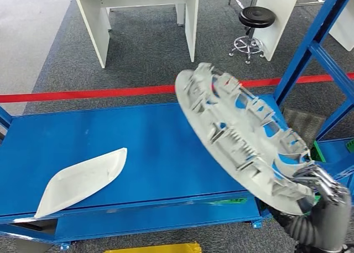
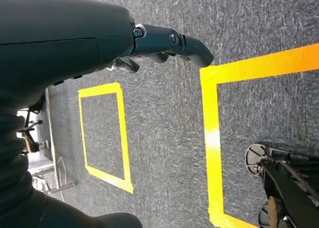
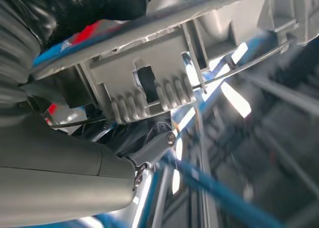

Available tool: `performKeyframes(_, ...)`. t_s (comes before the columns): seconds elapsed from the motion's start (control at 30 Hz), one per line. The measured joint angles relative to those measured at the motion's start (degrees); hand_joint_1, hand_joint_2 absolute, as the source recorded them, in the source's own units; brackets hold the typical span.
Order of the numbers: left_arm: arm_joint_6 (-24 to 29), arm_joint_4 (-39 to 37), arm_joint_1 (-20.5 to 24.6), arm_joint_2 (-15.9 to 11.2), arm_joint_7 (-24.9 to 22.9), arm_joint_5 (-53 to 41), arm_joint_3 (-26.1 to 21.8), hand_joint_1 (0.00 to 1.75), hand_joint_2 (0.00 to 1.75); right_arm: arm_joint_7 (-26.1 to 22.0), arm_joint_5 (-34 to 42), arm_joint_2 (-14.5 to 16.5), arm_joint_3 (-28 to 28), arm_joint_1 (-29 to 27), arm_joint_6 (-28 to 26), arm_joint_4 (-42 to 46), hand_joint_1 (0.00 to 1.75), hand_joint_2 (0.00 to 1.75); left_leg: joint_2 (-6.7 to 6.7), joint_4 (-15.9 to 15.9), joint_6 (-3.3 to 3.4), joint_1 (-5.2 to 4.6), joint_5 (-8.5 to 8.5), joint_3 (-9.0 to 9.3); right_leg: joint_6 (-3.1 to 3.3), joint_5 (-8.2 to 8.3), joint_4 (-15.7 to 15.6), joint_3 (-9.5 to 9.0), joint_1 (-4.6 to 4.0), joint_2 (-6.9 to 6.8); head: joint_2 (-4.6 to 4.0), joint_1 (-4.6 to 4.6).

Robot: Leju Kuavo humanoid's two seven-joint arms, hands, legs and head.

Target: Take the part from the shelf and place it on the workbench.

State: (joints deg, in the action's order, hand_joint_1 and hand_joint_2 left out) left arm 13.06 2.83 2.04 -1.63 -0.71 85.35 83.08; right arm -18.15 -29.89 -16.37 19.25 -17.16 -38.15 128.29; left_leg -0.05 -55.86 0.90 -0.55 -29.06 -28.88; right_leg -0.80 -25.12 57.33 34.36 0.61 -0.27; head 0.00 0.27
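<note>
My right hand (image 1: 321,189) grips the near end of a long grey ribbed plastic part (image 1: 238,128) and holds it tilted in the air over the right end of the blue workbench (image 1: 138,148). Up close, the part's ribbed underside (image 3: 150,88) lies against my right hand (image 3: 75,173). A second, smooth white part (image 1: 81,178) lies flat on the bench's left front. My left hand (image 2: 112,44) hangs over grey floor, its fingers stretched out with nothing in them.
The blue shelf frame (image 1: 317,48) rises at the right, close to the held part. Beyond the bench run a red floor line (image 1: 92,93), a white table (image 1: 138,15) and a black stool (image 1: 254,21). Yellow tape squares (image 2: 211,138) mark the floor.
</note>
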Motion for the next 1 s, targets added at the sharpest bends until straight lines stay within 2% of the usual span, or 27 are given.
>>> performKeyframes(0.17, 0.38, -0.01, 0.03, 0.13, 0.27, 0.01, 0.00, 0.00, 1.75, -3.89, 2.43, 2.23, -2.53, -2.03, -1.19, 3.47, 1.75, 1.75, 0.02, 0.00, -0.01, 0.00, 0.01, 0.02, 0.00, 0.01, 0.00, 0.00, 0.00, 0.03, 0.00, -0.01)
performKeyframes(0.47, 0.43, -0.01, 0.09, 0.28, 0.34, 0.00, 0.00, 0.00, 1.75, -5.39, 3.64, 4.43, -4.39, -3.45, -1.19, 5.08, 1.75, 1.75, 0.02, 0.00, -0.02, 0.01, 0.03, 0.04, 0.01, 0.02, 0.03, 0.00, -0.02, 0.03, 0.00, -0.01)
performKeyframes(0.7, 0.59, -0.01, 0.13, 0.58, 0.85, 0.01, -0.02, 0.00, 1.75, -11.72, 11.61, 7.31, -5.50, -5.60, -1.20, 5.92, 1.75, 1.75, 0.02, 0.00, -0.01, 0.01, 0.01, 0.03, 0.01, 0.01, 0.03, 0.01, -0.01, 0.03, 0.00, -0.01)
performKeyframes(0.87, 1.07, -0.01, 0.12, 0.79, 1.10, 0.01, -0.31, 0.00, 1.75, -14.23, 13.96, 9.95, -5.56, -8.34, -1.34, 6.58, 1.75, 1.75, 0.02, -0.46, 0.36, -0.20, -0.20, -0.10, -0.29, 0.18, -0.04, -0.02, 0.20, -0.01, 0.00, -0.03)
performKeyframes(0.97, 1.31, -0.01, 0.14, 0.87, 1.19, 0.01, -0.40, 0.00, 1.75, -14.53, 13.95, 11.19, -5.57, -9.57, -1.34, 6.87, 1.75, 1.75, 0.05, -0.27, 0.90, -0.18, 0.40, -0.06, -0.92, 0.50, -0.11, -0.09, 0.32, 0.01, 0.00, -0.04)
performKeyframes(1.0, 1.39, -0.01, 0.18, 0.98, 1.26, 0.01, -0.43, 0.00, 1.75, -14.57, 13.84, 11.49, -5.58, -9.94, -1.35, 6.98, 1.75, 1.75, 0.14, 0.07, 1.18, -0.07, 0.86, -0.04, -1.15, 0.04, 0.13, 0.13, 0.35, 0.05, 0.00, -0.02)
